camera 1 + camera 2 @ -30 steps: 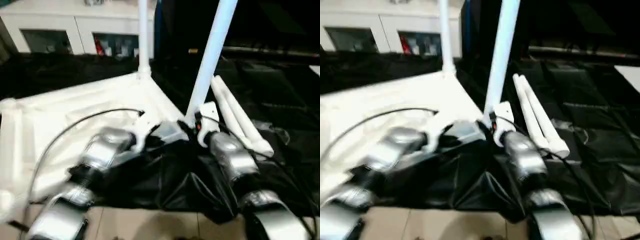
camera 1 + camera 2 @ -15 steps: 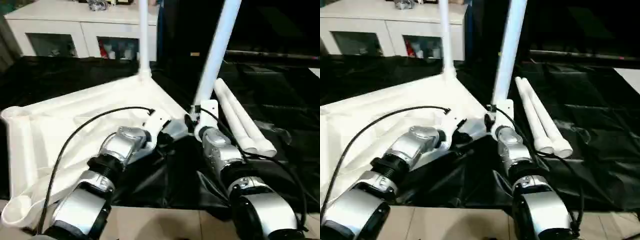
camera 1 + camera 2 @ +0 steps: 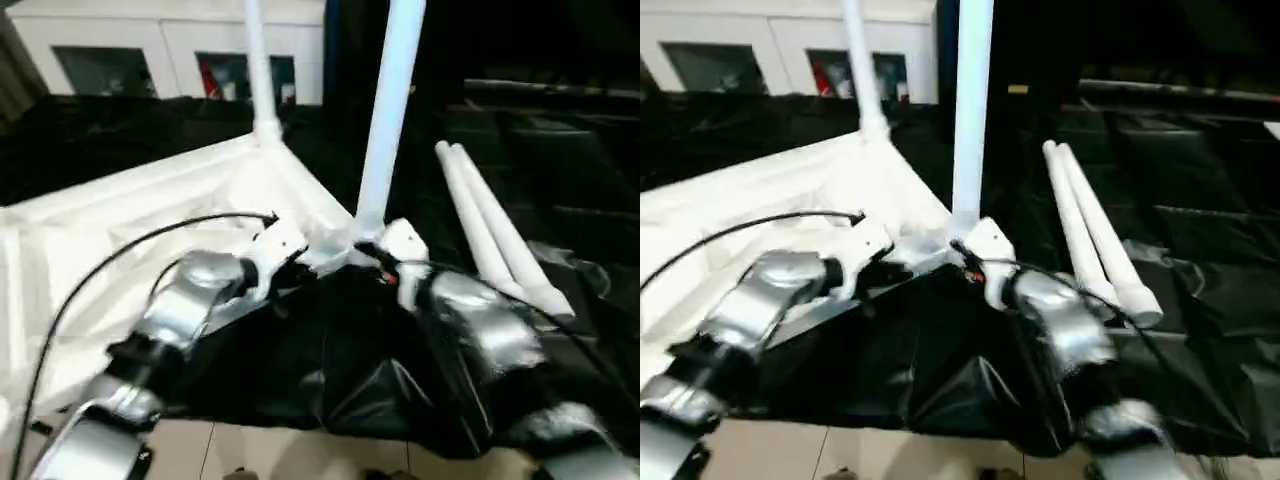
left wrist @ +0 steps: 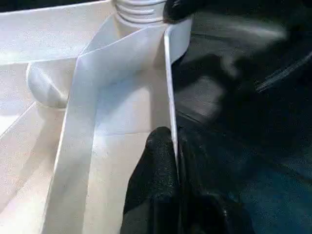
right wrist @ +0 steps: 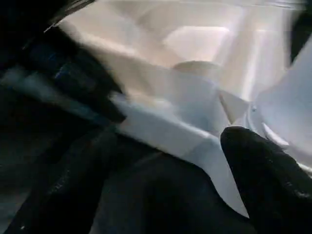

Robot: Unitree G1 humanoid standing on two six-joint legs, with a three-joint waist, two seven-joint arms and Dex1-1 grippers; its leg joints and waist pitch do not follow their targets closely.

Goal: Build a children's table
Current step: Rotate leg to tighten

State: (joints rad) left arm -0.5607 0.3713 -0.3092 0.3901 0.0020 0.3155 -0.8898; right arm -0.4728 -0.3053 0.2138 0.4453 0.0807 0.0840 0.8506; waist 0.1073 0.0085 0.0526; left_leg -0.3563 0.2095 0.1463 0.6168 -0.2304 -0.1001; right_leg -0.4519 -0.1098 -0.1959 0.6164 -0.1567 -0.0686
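The children's table top [image 3: 120,220] lies upside down on black cloth, ribs showing. Two white legs stand in its corner sockets, one at the far corner [image 3: 258,70] and one at the near corner [image 3: 385,120]. Two loose legs [image 3: 490,225] lie side by side to the right. My left gripper [image 3: 300,262] is shut on the top's thin rim wall [image 4: 168,97] beside the near socket. At the foot of the near leg, my right gripper [image 3: 368,250] is open, its fingers [image 5: 263,180] wide apart around the socket corner.
A white cabinet with glass doors [image 3: 170,55] stands behind the table top. Black cloth [image 3: 340,370] covers the work area and bunches up in front of my arms. Beige floor tiles [image 3: 280,455] show at the near edge.
The view has shifted. My right gripper's fingers have spread apart at the foot of the near leg, which now stands more upright. My left gripper keeps its grip on the rim.
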